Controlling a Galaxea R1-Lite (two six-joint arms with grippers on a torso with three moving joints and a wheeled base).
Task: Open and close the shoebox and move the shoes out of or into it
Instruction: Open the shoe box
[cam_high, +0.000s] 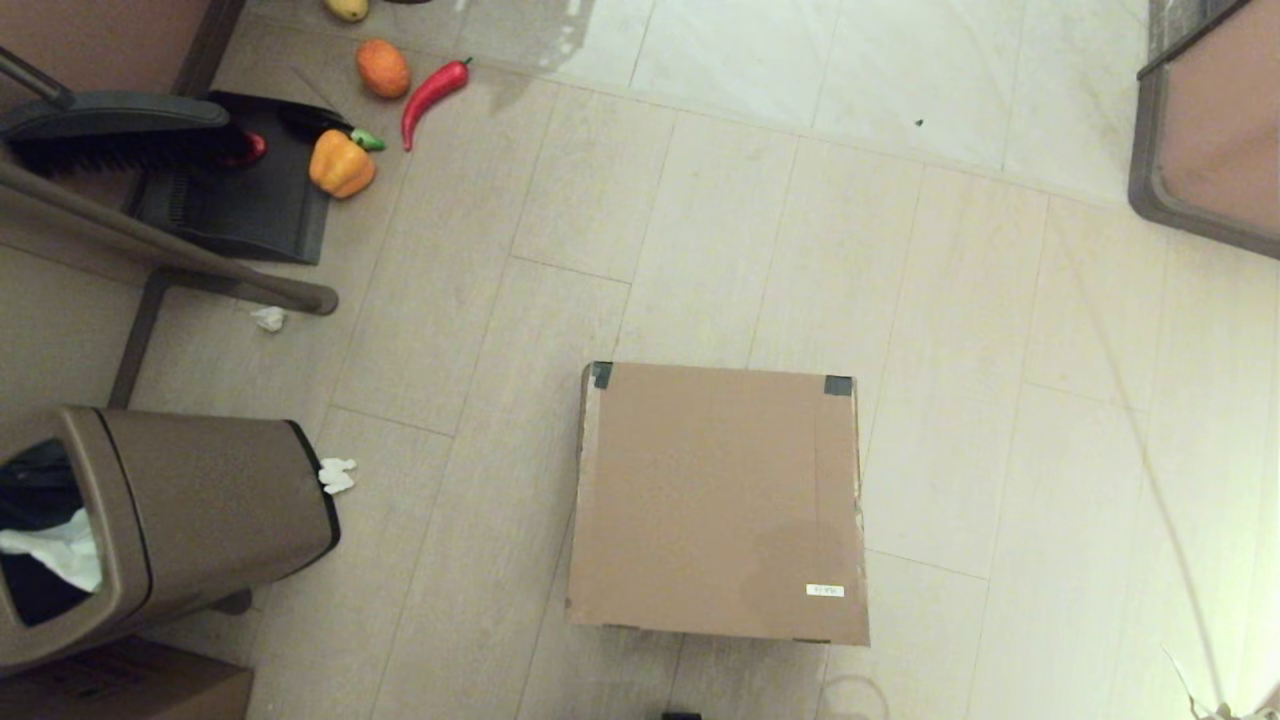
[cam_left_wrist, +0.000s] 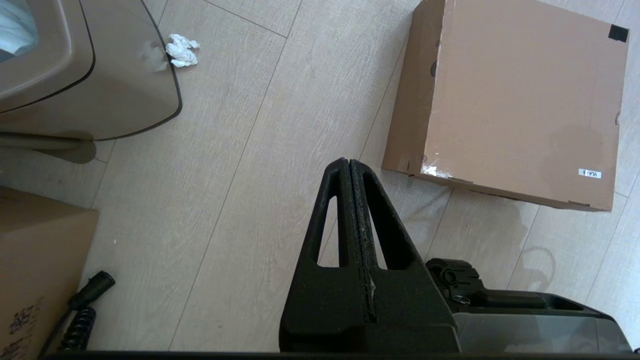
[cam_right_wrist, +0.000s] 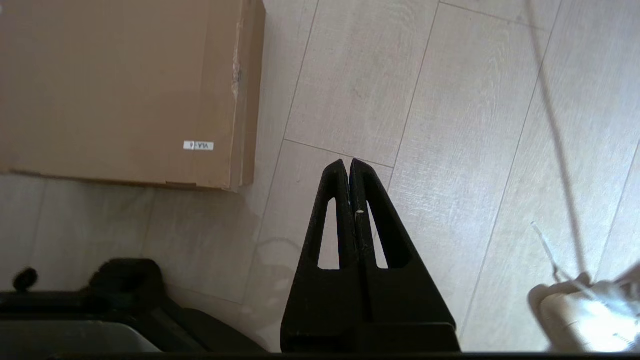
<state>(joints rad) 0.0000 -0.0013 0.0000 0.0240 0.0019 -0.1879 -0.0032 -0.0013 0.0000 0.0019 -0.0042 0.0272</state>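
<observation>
The shoebox (cam_high: 715, 500) lies closed on the floor in front of me, a flat brown cardboard box with black tape at its two far lid corners and a small white sticker near the front right. It also shows in the left wrist view (cam_left_wrist: 520, 95) and the right wrist view (cam_right_wrist: 120, 85). The shoes are out of view. My left gripper (cam_left_wrist: 348, 162) hangs shut and empty over bare floor, off the box's near left corner. My right gripper (cam_right_wrist: 347, 162) hangs shut and empty off the box's near right corner. Neither arm shows in the head view.
A brown plastic trash bin (cam_high: 150, 520) lies to the left, with crumpled paper (cam_high: 337, 475) beside it. A darker carton (cam_high: 120, 685) sits at the near left. Toy vegetables (cam_high: 342, 165), a dustpan (cam_high: 235, 190) and a brush lie far left. A furniture corner (cam_high: 1210, 130) is at the far right.
</observation>
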